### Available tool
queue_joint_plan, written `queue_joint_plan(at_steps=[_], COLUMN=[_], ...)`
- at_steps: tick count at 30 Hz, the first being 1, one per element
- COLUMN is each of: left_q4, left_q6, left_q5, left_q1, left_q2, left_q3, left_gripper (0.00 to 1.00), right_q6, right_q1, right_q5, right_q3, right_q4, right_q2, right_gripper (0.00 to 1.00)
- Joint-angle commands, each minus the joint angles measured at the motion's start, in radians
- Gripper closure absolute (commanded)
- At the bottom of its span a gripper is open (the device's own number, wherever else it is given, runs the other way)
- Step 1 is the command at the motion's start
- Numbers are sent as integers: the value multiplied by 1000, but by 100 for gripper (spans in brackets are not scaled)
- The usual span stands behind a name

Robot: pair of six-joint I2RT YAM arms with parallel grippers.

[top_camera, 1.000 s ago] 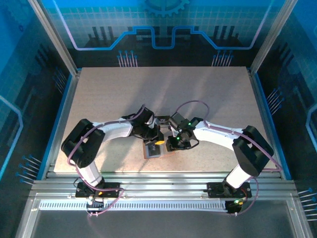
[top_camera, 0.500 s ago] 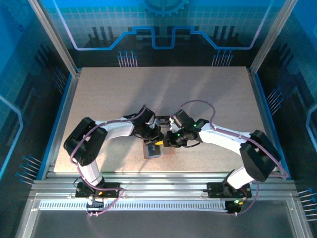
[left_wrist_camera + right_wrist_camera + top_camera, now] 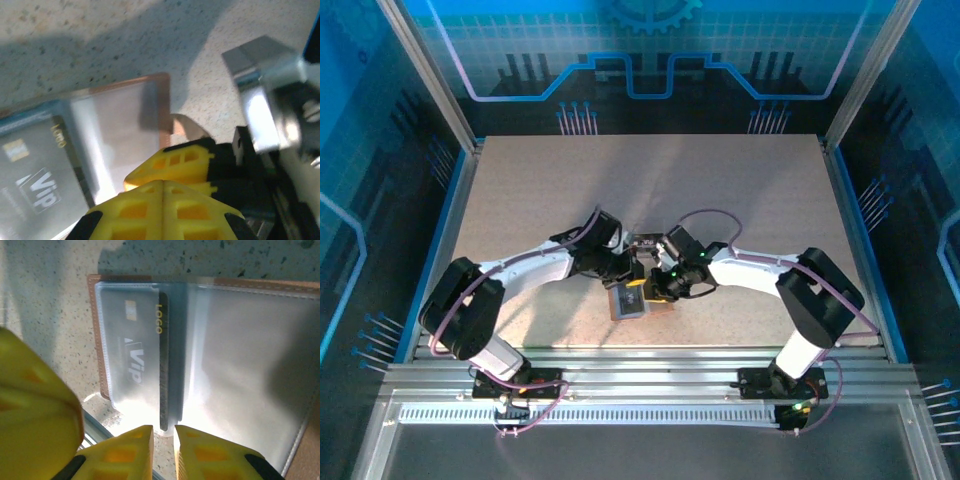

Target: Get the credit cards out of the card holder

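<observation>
The card holder point(image 3: 628, 302) lies open near the table's front edge, salmon rim point(image 3: 94, 340) round clear pockets. A silver-grey credit card point(image 3: 130, 360) marked VIP sits in its left pocket, a dark strip along one side. That strip's end pokes out of the pocket right at my right gripper point(image 3: 163, 437), whose jaws stand a narrow gap apart with table showing between them. My left gripper point(image 3: 164, 187) is shut on nothing, low over the holder's other face point(image 3: 162, 100). In the overhead view both grippers meet at the holder, left point(image 3: 636, 278) and right point(image 3: 655, 290).
The speckled table point(image 3: 650, 190) stretches bare beyond a dark card just behind the grippers. Aluminium rails point(image 3: 650, 375) run along the near edge, and blue panels wall in the sides. The left finger point(image 3: 35, 405) crowds the right wrist view; the right arm's metal wrist point(image 3: 260, 65) hangs close to the left gripper.
My right gripper has slid left onto the holder's edge and its jaws have narrowed. The left arm's elbow has swung out to the left while its gripper stayed at the holder.
</observation>
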Motion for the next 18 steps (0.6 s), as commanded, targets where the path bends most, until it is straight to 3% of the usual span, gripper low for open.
queue_joint_plan(at_steps=[1,18], left_q4=[-49,-98], left_q6=[21,76], left_q5=[-25,-60], left_q1=[9,39], left_q2=[-26,-23], left_q3=[-51,-109], left_gripper=[100,100], right_q6=[-17,-55], right_q1=[-7,-48], right_q5=[-24,-95], right_q3=[39,90], right_q4=[2,6], right_q2=[37,82], right_gripper=[81,82])
